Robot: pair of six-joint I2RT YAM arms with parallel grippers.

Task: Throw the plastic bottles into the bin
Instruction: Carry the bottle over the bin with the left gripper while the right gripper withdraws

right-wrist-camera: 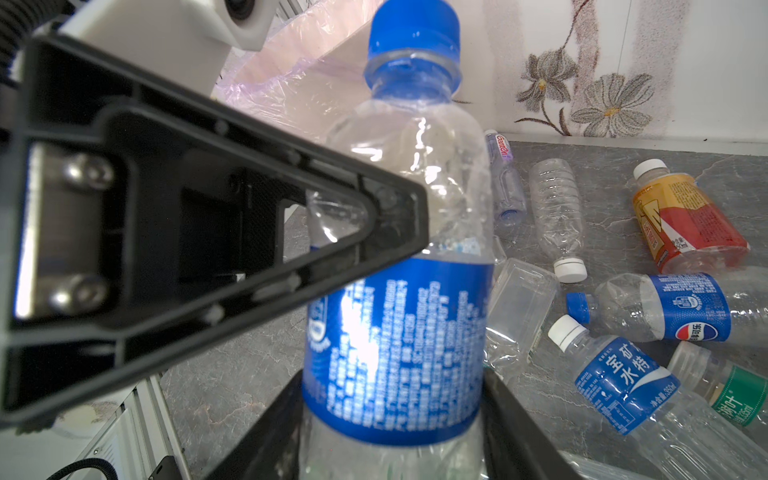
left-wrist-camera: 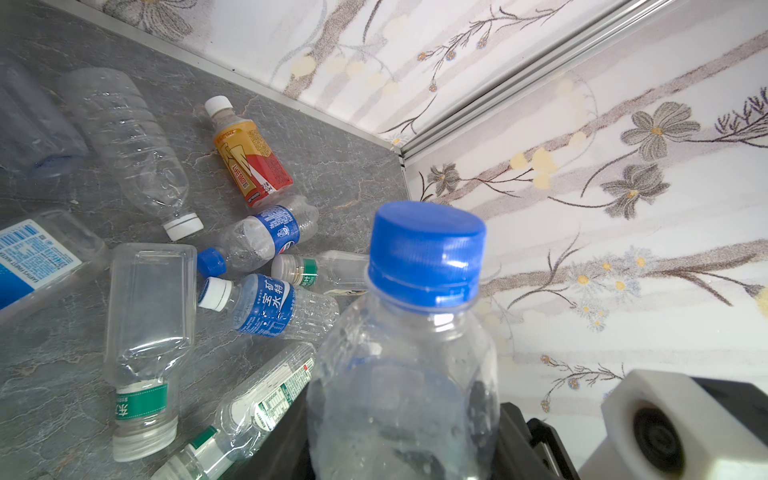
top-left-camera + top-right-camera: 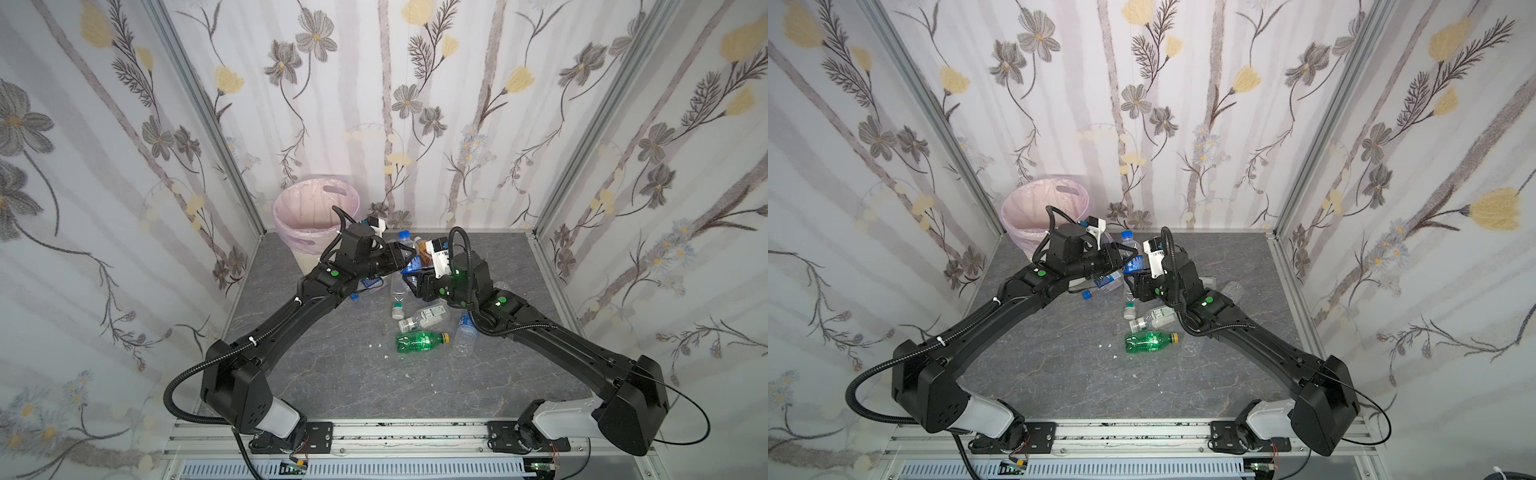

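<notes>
Near bin point(image 3: 286, 232), clear blue-capped bottle point(image 1: 395, 324), left end effector point(image 3: 407, 254) gripping, right end effector point(image 1: 392, 395) unclear

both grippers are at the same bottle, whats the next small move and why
Probably release with the right gripper and ease it back. The left gripper, nearer the bin, has its finger pressed on the blue-capped bottle above the label, so it looks ready to carry it alone.

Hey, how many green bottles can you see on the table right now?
1. The green bottle lies on its side on the table, in front of the clear bottles. Others may be hidden under the arms.
</notes>
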